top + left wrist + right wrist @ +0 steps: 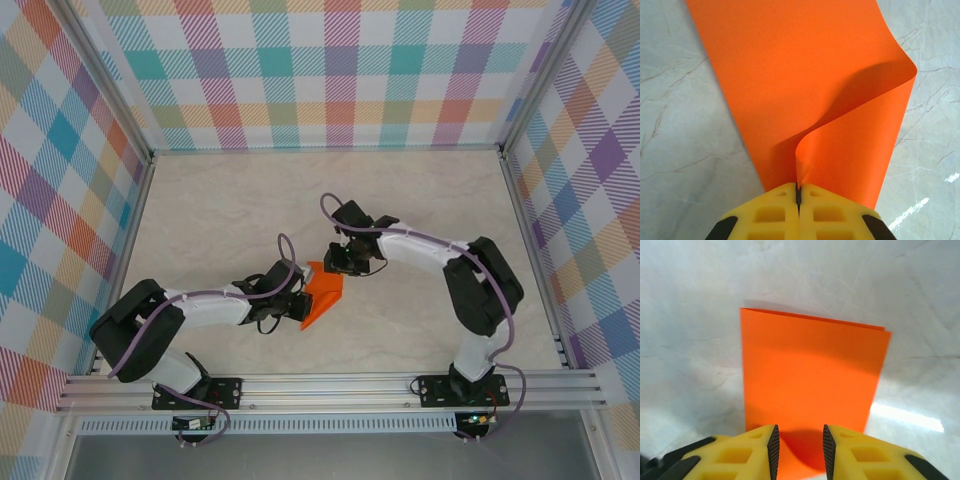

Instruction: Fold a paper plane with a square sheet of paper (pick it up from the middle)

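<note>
The orange square sheet of paper (322, 295) lies folded near the table's middle, between both arms. My left gripper (297, 291) is shut on its edge; in the left wrist view a raised flap of the paper (840, 125) curls up and is pinched between the yellow fingers (771, 214). My right gripper (340, 265) hovers over the sheet's far end. In the right wrist view the paper (810, 385) lies flat as a doubled rectangle below the open right gripper (800, 450), whose jaws stand apart with nothing between them.
The marble-patterned tabletop (220, 210) is fenced by checked cloth walls (320, 70) on three sides and an aluminium rail (330, 385) at the near edge. Bare table surrounds the paper.
</note>
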Action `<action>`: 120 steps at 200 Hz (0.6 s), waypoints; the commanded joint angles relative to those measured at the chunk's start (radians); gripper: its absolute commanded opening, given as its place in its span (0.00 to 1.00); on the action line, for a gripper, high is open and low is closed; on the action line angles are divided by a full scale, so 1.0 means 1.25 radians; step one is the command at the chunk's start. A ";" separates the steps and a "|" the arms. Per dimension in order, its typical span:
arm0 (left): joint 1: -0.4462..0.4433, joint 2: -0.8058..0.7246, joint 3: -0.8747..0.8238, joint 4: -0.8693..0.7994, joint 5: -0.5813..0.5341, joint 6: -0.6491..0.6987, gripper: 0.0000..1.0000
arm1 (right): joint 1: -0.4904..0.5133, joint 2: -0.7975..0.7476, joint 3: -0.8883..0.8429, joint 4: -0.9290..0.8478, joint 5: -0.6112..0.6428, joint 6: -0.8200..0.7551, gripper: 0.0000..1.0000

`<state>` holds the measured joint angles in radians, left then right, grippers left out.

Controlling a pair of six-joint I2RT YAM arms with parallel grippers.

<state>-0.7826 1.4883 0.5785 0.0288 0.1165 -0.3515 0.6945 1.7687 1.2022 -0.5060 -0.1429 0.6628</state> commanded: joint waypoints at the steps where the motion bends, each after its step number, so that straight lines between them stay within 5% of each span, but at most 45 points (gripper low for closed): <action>1: 0.010 0.018 -0.036 -0.022 0.009 -0.033 0.04 | -0.007 -0.085 -0.063 -0.007 0.052 0.047 0.30; 67: 0.018 0.031 -0.038 0.002 0.018 -0.053 0.04 | 0.044 -0.311 -0.420 0.350 -0.040 0.287 0.00; 120: 0.023 0.053 -0.027 -0.002 0.025 -0.045 0.04 | 0.180 -0.233 -0.463 0.540 -0.018 0.412 0.00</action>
<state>-0.7689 1.5047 0.5652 0.0902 0.1493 -0.4042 0.8597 1.4216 0.6239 -0.0158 -0.1692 1.0618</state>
